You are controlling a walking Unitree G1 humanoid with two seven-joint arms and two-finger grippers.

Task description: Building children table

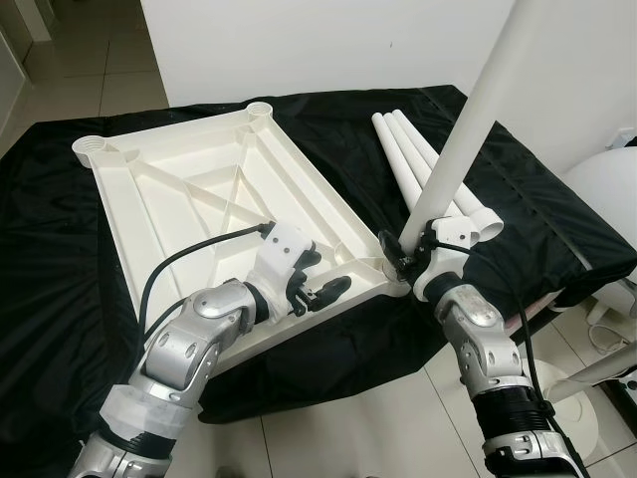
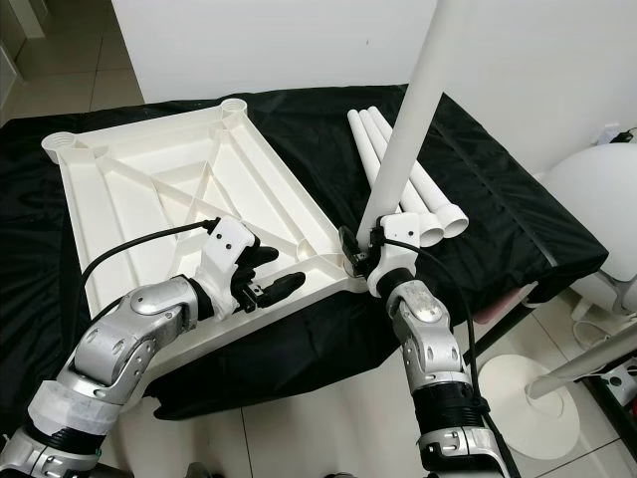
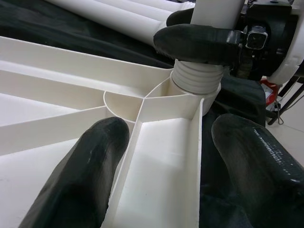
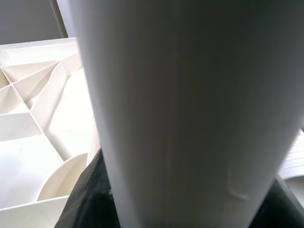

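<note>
upturned tabletop [image 1: 199, 189] on black cloth [image 1: 50, 299], left gripper [image 1: 317, 291] spread astride its near rim; right gripper [image 1: 413, 254] clamped low on leg [image 1: 468, 124] at near-right socket — light, stiff, likely slippery plastic — grip near thread.

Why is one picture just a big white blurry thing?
In the right wrist view, the table leg sits so close to the camera that it blurs. In the left wrist view, the near black fingers are soft, the threaded end sharper. Both eye views are evenly lit and clear.
</note>
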